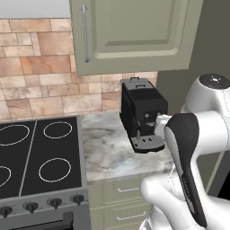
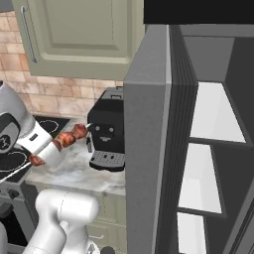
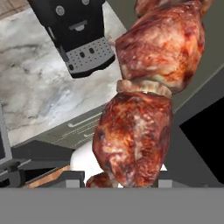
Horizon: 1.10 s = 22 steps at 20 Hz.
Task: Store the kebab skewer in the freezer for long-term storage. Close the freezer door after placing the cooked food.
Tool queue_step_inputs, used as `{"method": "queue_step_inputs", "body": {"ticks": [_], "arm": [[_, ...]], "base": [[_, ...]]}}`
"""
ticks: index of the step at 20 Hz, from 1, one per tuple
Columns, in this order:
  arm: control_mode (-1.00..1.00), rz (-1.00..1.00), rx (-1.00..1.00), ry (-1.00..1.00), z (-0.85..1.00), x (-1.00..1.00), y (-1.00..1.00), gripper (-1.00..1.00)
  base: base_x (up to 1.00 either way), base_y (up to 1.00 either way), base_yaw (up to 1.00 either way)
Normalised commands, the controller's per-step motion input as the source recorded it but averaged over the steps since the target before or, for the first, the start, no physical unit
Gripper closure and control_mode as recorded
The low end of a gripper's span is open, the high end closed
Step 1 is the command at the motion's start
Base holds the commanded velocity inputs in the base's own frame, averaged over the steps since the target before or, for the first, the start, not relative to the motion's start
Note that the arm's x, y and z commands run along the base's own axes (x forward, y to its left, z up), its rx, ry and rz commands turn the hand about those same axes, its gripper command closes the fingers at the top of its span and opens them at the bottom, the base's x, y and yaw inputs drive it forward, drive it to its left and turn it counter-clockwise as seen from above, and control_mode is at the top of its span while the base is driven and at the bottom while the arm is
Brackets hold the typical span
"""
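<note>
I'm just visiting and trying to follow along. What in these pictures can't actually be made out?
- Jaws: in the hand view the kebab skewer's meat chunks cover them; in the right base view they are too small to judge.
- Freezer: right base view, its top, bottom and right side are cut off by the picture's edges.
- Skewer's stick: mostly hidden by the meat.
- Coffee machine: left base view, the arm covers its right side.

kebab skewer top cut off, jaws hidden – meat

Reddish-brown meat on the skewer — mottled, glossy. Black coffee machine on a grey-veined marble worktop. Sage-green cupboard, tan brick tiles — grey freezer door.
</note>
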Motion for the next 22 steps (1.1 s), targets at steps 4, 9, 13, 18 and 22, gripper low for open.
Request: {"method": "queue_step_inputs", "body": {"ticks": [4, 9, 13, 18, 22], "arm": [[-1.00, 0.00, 0.00, 0.11, -0.21, 0.00, -0.18, 1.00], [-1.00, -0.01, 0.00, 0.17, -0.37, 0.00, -0.11, 1.00], [-1.00, -0.02, 0.00, 0.05, -0.16, 0.00, 0.06, 1.00], [-1.00, 0.00, 0.00, 0.00, 0.00, 0.00, 0.00, 1.00], [-1.00, 0.00, 0.00, 0.00, 0.00, -0.12, 0.00, 1.00]], "base": [[0.00, 0.00, 0.00], [0.00, 0.00, 0.00], [0.00, 0.00, 0.00], [0.00, 0.00, 0.00], [0.00, 0.00, 0.00]]}}
